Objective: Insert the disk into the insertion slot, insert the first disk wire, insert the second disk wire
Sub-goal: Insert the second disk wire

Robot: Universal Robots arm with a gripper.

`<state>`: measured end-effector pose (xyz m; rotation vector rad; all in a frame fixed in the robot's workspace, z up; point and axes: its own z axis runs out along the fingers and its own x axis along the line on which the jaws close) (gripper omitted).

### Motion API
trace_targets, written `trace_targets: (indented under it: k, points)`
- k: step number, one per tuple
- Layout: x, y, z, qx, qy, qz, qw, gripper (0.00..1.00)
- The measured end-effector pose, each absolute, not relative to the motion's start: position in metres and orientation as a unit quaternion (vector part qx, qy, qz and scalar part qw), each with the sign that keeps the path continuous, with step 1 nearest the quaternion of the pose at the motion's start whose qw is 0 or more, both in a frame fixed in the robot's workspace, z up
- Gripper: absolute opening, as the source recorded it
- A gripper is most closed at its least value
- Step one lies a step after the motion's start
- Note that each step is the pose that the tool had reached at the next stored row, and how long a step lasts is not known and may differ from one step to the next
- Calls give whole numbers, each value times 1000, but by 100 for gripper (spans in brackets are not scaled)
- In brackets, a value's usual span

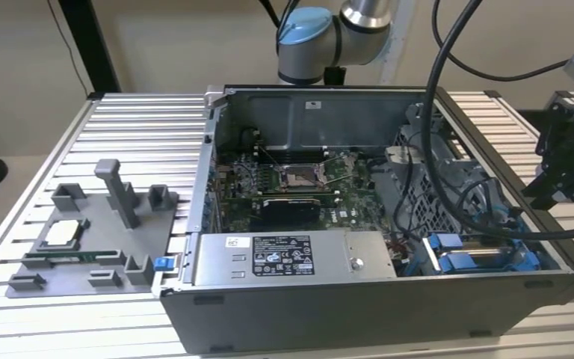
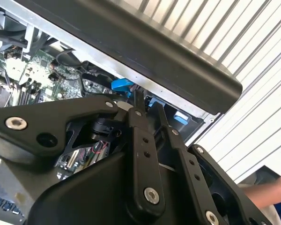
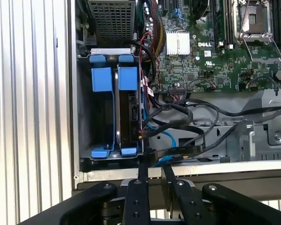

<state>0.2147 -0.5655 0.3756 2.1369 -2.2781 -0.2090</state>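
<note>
The disk (image 3: 129, 117) stands in the insertion slot (image 3: 102, 79), held in its blue frame beside an empty blue-railed bay. Black wires (image 3: 178, 112) and a blue wire (image 3: 167, 136) run from the board toward the disk's edge; I cannot tell whether their plugs are seated. My gripper (image 3: 154, 169) hovers over the case rim just outside the bay, its thin fingers (image 3: 143, 166) a narrow gap apart with nothing between them. In the exterior view the gripper (image 1: 556, 191) hangs at the case's right side beside the blue-lined slot (image 1: 457, 260). The second wrist view shows the gripper (image 2: 147, 103) near blue tabs (image 2: 121, 85).
The open grey case (image 1: 367, 314) lies on a slatted metal table (image 1: 137, 127). A grey box with a sticker (image 1: 292, 258), the motherboard (image 1: 287, 179) and a perforated cage (image 3: 111, 21) crowd the inside. A grey fixture (image 1: 87, 239) lies at the exterior view's left. Part of a person's arm (image 2: 274, 197) is nearby.
</note>
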Motion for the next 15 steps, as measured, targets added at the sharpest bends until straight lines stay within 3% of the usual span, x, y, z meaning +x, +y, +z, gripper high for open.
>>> trace_targets:
  k: [10, 11, 15]
  points:
    - [215, -565, 375, 683, -728, -67, 6, 0]
    - [215, -565, 375, 683, -728, -67, 6, 100]
    - [215, -565, 375, 683, -728, -67, 6, 100]
